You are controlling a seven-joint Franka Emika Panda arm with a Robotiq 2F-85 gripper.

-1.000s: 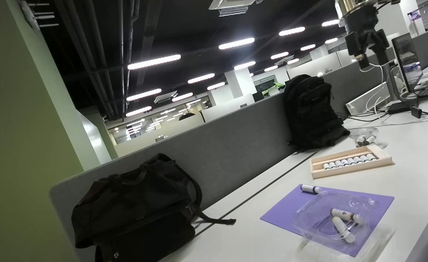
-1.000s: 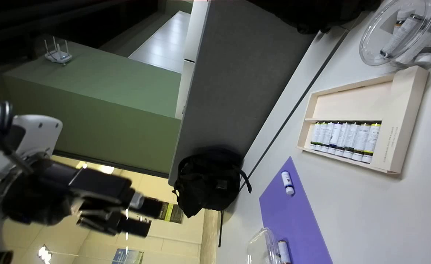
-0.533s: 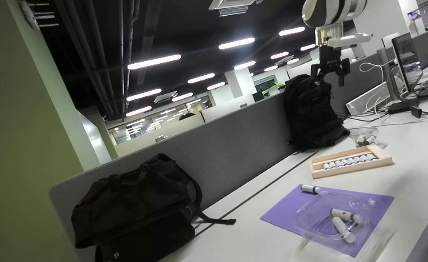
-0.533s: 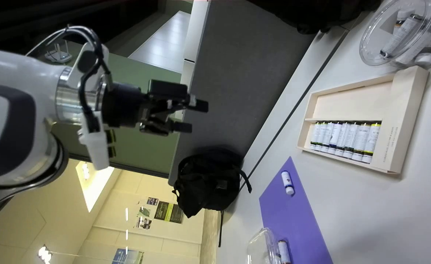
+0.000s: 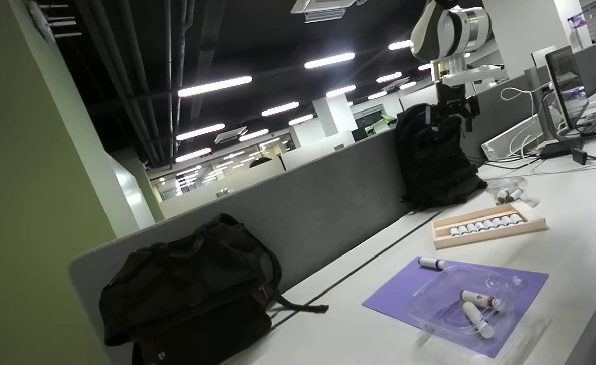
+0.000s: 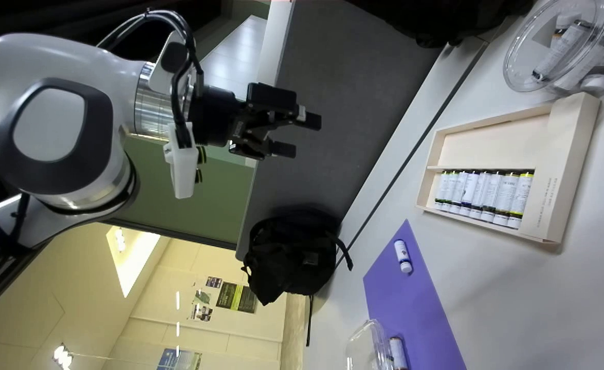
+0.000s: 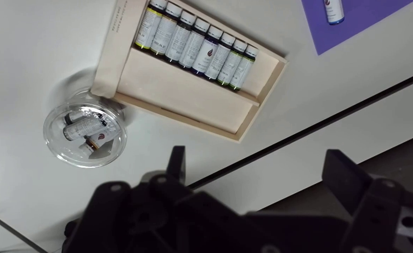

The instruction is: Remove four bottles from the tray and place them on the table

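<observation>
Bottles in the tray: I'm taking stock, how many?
8 bottles lie in one row in the tray, in the part nearer the purple mat; the end panel might hide more.

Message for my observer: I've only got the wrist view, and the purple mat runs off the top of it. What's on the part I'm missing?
Observer: In an exterior view, a clear container sits there.
Operator: Anything in it?
Observer: It seems so: two bottles show through its clear side.
Operator: And how high am I?
Observer: In both exterior views the hand hangs well above the tray.
</observation>
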